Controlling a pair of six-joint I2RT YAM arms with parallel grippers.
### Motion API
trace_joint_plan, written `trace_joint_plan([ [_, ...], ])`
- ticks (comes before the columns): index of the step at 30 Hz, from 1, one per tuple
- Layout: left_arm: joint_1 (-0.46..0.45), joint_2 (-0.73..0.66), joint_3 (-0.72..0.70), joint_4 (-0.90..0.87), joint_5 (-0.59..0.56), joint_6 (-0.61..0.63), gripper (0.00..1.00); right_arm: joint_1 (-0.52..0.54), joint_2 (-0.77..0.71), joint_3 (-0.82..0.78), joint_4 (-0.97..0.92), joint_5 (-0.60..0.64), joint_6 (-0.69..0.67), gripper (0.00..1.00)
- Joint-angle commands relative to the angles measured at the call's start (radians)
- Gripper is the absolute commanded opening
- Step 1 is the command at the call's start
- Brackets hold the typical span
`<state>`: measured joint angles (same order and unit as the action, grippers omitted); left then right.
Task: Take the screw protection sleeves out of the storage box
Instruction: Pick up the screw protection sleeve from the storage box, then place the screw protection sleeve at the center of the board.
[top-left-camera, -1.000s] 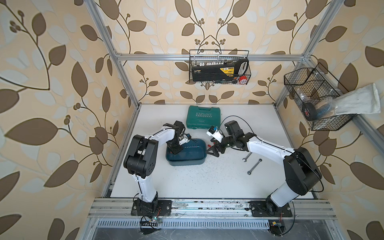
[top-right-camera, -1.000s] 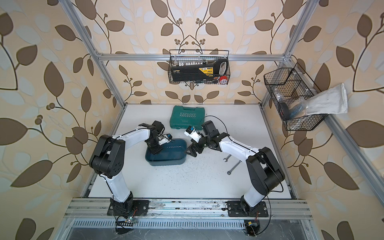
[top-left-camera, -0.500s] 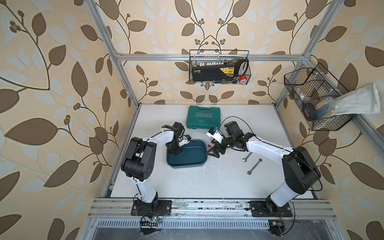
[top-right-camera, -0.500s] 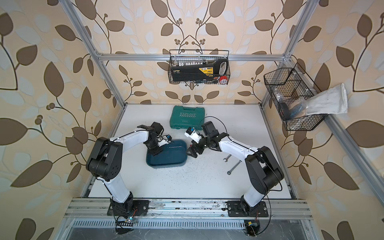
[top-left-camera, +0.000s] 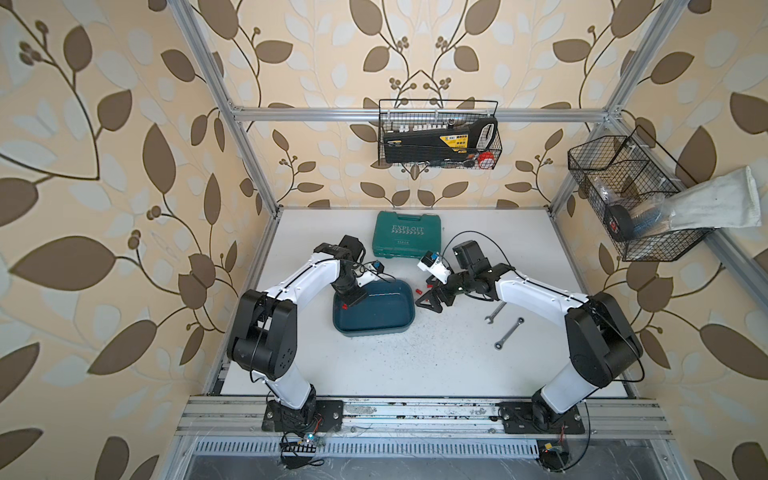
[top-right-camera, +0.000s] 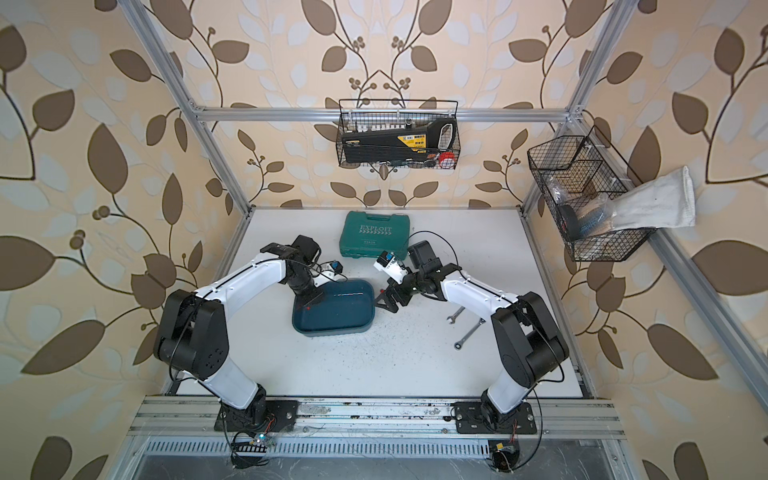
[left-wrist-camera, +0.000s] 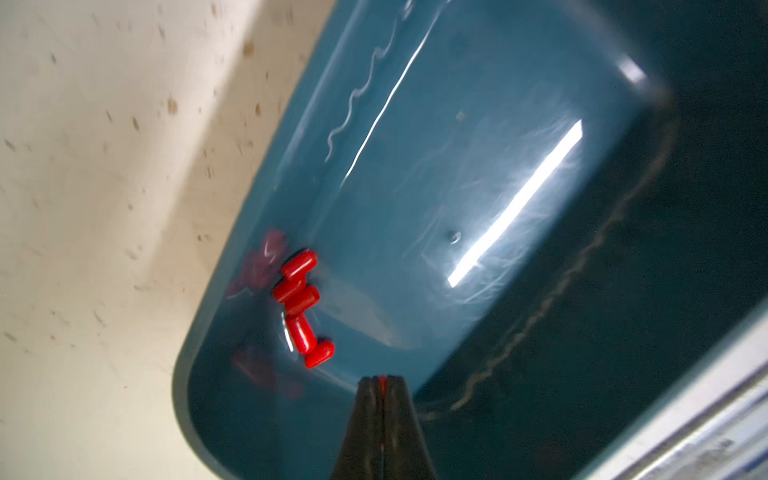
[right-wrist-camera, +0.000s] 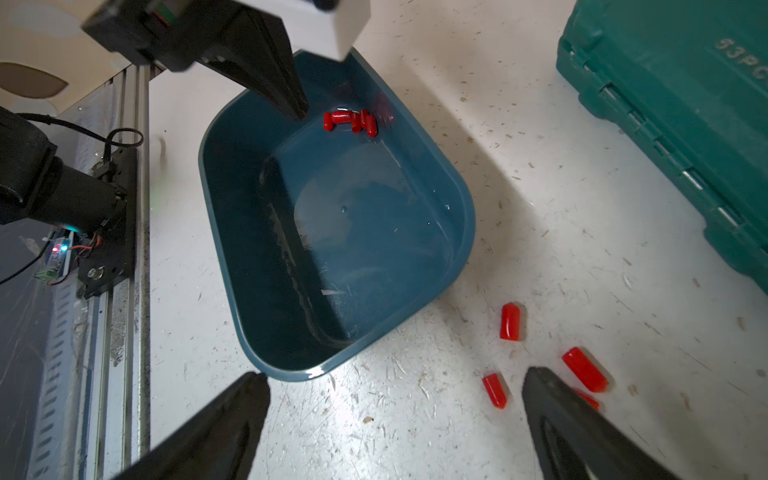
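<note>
Right wrist view recorded a white tabletop (right-wrist-camera: 540, 174), scuffed and speckled, with a green case (right-wrist-camera: 673, 124) at its far side. Both top views showed leaf-patterned walls (top-left-camera: 104, 208), a metal frame (top-left-camera: 415, 113) and wire baskets (top-left-camera: 438, 133) hung on it. Two wrenches (top-left-camera: 509, 332) lay near the right arm. A blue tray (right-wrist-camera: 232, 216) sat left of centre. Five red sleeves (right-wrist-camera: 351, 120) were clustered in one corner of it. Several loose sleeves (right-wrist-camera: 511, 322) lay on the table just beside its opposite end. The left gripper (left-wrist-camera: 381, 386) reached down into the tray near the cluster, tips closed on a pinched sleeve (left-wrist-camera: 381, 381), visible only as a red sliver. The right gripper (right-wrist-camera: 395, 374) hung low by the loose sleeves, jaws wide apart, holding nothing.
</note>
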<state>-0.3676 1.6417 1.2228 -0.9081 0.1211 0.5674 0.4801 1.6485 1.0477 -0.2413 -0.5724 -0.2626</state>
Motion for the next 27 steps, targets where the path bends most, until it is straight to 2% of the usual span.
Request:
trace_joint_plan([
  [1, -0.011, -0.039, 0.099, -0.056, 0.185, -0.005, 0.0, -0.026, -0.038, 0.026, -0.033, -0.021, -0.025, 0.99],
  [7, -0.05, 0.035, 0.261, -0.069, 0.403, -0.032, 0.0, -0.091, -0.137, 0.015, -0.145, -0.001, -0.102, 0.99],
  [11, -0.121, 0.154, 0.384, -0.062, 0.464, -0.064, 0.0, -0.177, -0.217, -0.023, -0.216, 0.015, -0.116, 0.99],
  [19, -0.232, 0.399, 0.54, -0.028, 0.442, -0.069, 0.0, -0.379, -0.371, -0.12, -0.173, -0.069, -0.037, 0.99],
  [27, -0.289, 0.588, 0.669, -0.006, 0.35, -0.083, 0.07, -0.434, -0.396, -0.128, -0.16, -0.087, -0.038, 0.99],
])
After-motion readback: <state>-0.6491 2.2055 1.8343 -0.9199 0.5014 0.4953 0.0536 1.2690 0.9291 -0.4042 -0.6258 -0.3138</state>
